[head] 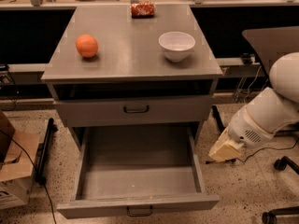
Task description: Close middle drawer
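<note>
The middle drawer (140, 203) of the grey cabinet (131, 59) is pulled far out towards me and is empty inside. Its low flat front carries a small dark loop handle (140, 212). The upper drawer (136, 110) above it is shut. The lowest drawer is hidden under the open one. My white arm (266, 118) comes in from the right. My gripper (224, 151) shows as a cream-coloured end hanging low, just right of the open drawer's right side wall and apart from it.
On the cabinet top are an orange (87, 45), a white bowl (176, 45) and a red snack bag (142, 9). A cardboard box (11, 171) and a black bar (44, 148) lie on the floor at left. Chair castors (280, 164) stand at right.
</note>
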You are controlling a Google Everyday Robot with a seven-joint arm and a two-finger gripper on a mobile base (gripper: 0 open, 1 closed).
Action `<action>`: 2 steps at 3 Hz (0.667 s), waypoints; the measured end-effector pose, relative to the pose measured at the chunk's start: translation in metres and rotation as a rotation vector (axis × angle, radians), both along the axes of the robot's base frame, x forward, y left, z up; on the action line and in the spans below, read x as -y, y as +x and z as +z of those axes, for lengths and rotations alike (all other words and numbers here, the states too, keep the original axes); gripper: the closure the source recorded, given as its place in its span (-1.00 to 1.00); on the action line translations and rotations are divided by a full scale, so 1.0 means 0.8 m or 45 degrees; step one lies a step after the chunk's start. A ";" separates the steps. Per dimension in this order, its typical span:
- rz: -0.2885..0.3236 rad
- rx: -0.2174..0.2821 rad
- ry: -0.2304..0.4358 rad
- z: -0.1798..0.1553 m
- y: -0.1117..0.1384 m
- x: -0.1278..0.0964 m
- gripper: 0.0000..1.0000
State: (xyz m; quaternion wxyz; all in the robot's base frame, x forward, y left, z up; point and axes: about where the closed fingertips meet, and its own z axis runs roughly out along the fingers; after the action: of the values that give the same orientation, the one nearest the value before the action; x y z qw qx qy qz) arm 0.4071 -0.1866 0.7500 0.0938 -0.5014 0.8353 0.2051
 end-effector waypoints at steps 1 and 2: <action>-0.035 -0.118 0.097 -0.058 -0.018 -0.012 1.00; -0.055 -0.201 0.176 -0.121 -0.036 -0.031 1.00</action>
State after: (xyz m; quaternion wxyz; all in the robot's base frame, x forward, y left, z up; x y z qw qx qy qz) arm 0.3785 -0.1618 0.6532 0.0665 -0.4579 0.8346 0.2990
